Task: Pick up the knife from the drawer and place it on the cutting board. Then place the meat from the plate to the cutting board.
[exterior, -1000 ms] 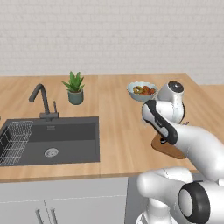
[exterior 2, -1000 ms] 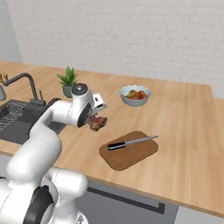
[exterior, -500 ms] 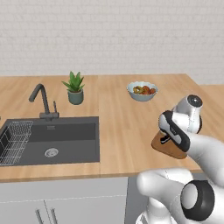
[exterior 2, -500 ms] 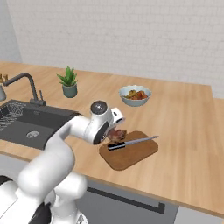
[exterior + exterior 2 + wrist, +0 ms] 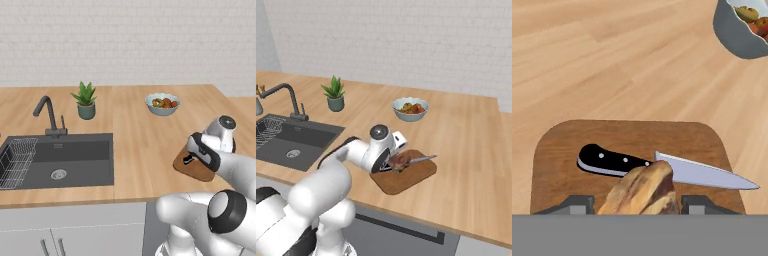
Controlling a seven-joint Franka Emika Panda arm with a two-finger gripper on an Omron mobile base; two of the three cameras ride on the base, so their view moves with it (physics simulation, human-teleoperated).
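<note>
My gripper (image 5: 637,202) is clamping the meat (image 5: 643,190) over the cutting board (image 5: 562,145), knife (image 5: 662,167) lying flat on it (blade pointing right), fruit bowl (image 5: 411,108) sitting farther back.

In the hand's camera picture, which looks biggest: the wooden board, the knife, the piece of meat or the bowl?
1. cutting board
2. knife
3. meat and fruit bowl: unsure, since the meat sits nearest the camera and both are cut off by the picture's edge.

Fruit bowl (image 5: 162,104), potted plant (image 5: 85,100), faucet (image 5: 48,116) behind sink (image 5: 60,157).
</note>
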